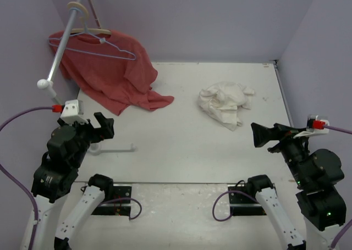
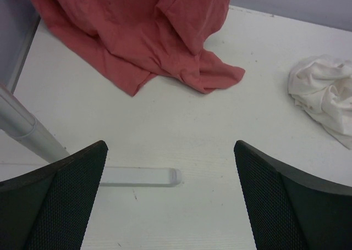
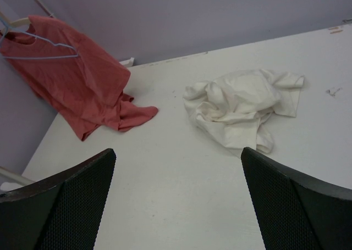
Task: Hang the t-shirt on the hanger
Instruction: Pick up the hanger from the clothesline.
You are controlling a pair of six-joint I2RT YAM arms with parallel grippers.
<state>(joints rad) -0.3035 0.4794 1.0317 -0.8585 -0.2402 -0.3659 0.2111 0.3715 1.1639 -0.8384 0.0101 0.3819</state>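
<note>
Nothing in the way of bins or boxes here. The only thing carrying anything is the pale wooden hanger (image 1: 92, 31) up on the slanted grey metal rack pole (image 1: 63, 40) in the far left corner. It has the red cotton t-shirt (image 1: 113, 77) on it, and the shirt's lower half spills onto the white table (image 1: 181, 143).

The thin light-blue wire hanger (image 1: 93, 49) lies against the front of that red shirt, near the collar. I can't tell what its hook is caught on.

The wrinkled cream-white t-shirt (image 1: 226, 104) is bunched in a heap on the table, right of centre and towards the far side. It's well apart from both hangers and isn't touching the red shirt.

The left gripper (image 1: 104, 126) hovers over the near left of the table with its black fingers spread wide and nothing in them. Just under it is the rack's white foot bar (image 2: 140, 177), flat on the table.

The right gripper (image 1: 263, 134) sits at the near right, also wide open and holding nothing. It points at the cream shirt, with only bare tabletop between the two.
</note>
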